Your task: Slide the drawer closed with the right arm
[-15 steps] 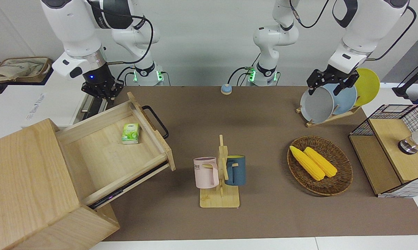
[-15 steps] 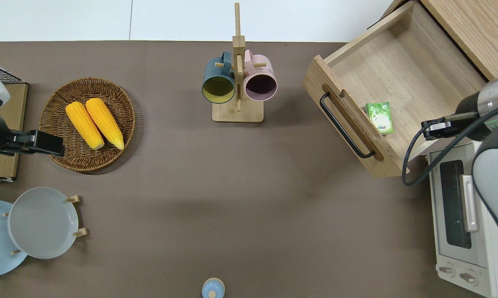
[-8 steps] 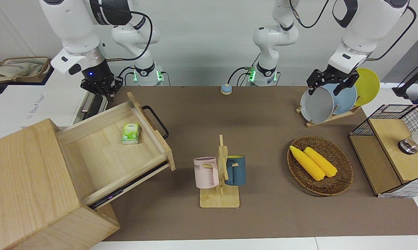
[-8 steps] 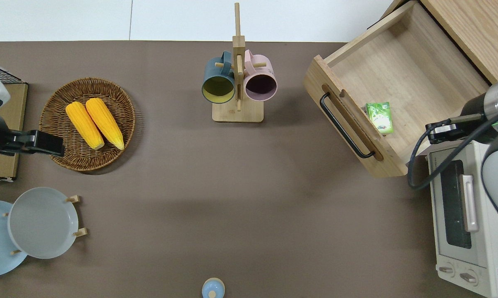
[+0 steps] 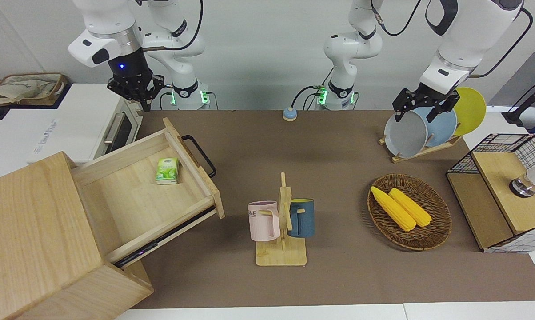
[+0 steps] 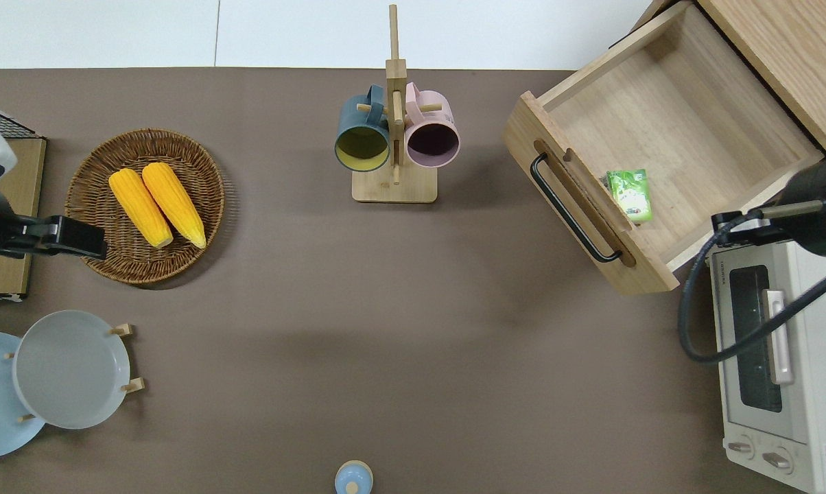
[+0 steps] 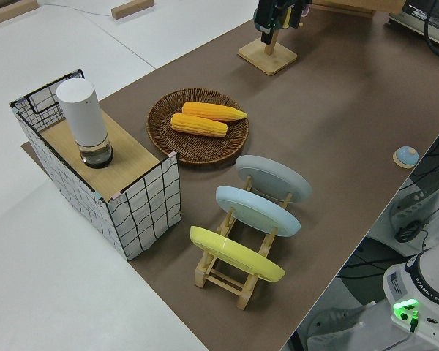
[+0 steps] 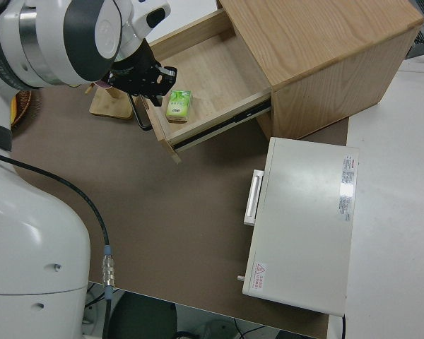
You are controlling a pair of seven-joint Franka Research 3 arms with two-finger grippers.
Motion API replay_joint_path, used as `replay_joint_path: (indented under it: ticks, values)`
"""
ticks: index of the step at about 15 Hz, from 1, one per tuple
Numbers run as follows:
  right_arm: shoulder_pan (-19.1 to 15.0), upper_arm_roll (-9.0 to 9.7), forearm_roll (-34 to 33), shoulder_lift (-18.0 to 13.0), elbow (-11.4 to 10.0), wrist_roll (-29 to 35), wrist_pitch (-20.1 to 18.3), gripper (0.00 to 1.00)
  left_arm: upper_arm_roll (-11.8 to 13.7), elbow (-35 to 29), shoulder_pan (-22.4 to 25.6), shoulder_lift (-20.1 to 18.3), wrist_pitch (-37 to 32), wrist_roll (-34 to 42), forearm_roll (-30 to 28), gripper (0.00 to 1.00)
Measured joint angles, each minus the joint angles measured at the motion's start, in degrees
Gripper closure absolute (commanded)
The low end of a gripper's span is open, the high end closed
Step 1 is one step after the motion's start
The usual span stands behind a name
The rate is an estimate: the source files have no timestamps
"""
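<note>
The front view shows the right claw point(image 5: 136, 91); it is closed, drawer point(image 5: 161, 186) open.

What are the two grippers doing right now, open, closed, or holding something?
Right gripper: up in the air, holding nothing; closed.
Left gripper: parked; open.
</note>
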Motion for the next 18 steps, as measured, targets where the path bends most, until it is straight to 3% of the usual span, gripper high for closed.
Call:
replay_joint_path:
  ticks: [9,18]
  values:
    - [10.4,0.21,0.0,0.8,1.1,23.7,1.7,1.000,0.0,0.0,0.0,0.0,0.0,0.0,0.0,0.01]
    - [17.0,0.57,1.7,6.8,1.0,49.4,6.4,1.000,0.0,0.0,0.0,0.0,0.0,0.0,0.0,0.01]
